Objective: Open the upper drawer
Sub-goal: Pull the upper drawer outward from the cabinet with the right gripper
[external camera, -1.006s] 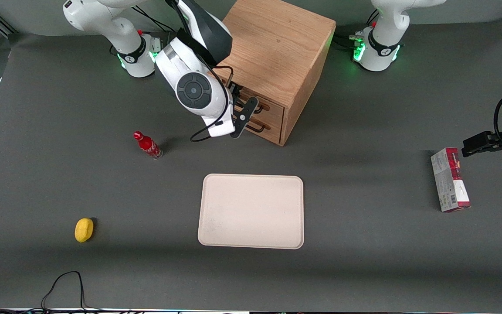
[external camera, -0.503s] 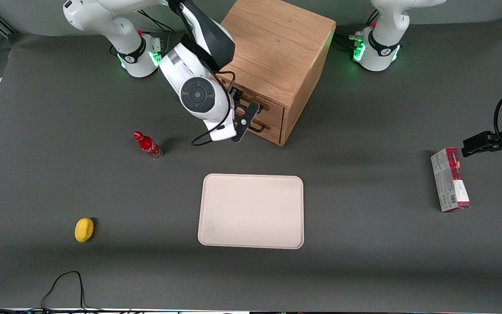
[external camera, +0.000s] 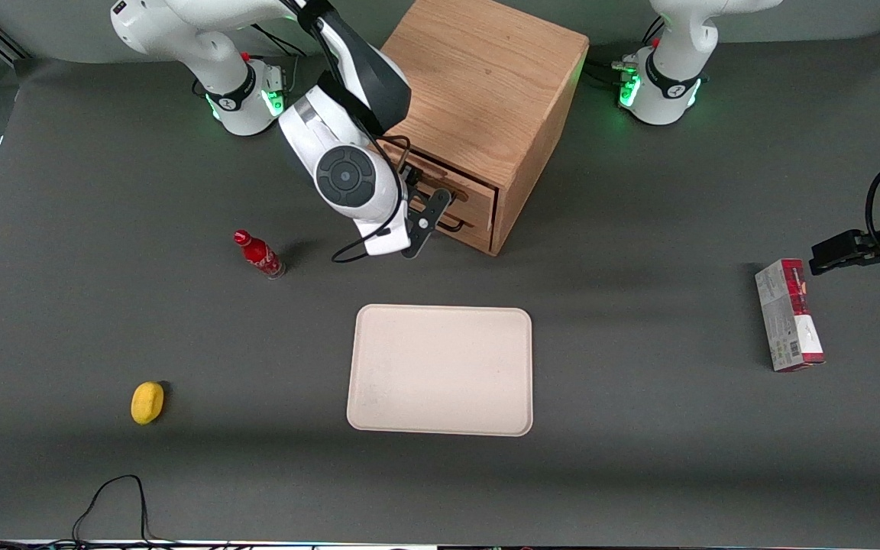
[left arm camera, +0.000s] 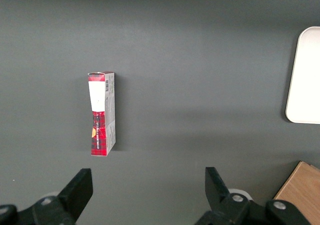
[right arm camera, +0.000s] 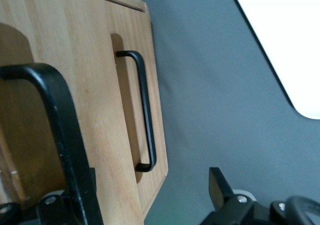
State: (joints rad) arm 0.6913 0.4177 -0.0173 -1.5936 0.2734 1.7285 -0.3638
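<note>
Two oak drawers sit in the front of the wooden cabinet, which stands at the far edge of the table, farther from the front camera than the tray. The upper drawer looks shut, or out only a tiny bit; it is hard to tell. The gripper hangs right in front of it. Its fingers are spread wide apart, and the thin black handle runs between them, pinched by nothing. The step looks like getting hold of the handle. Next, the claw likely needs to squeeze the bar, then pull straight out toward the tray, not the lower drawer.
</note>
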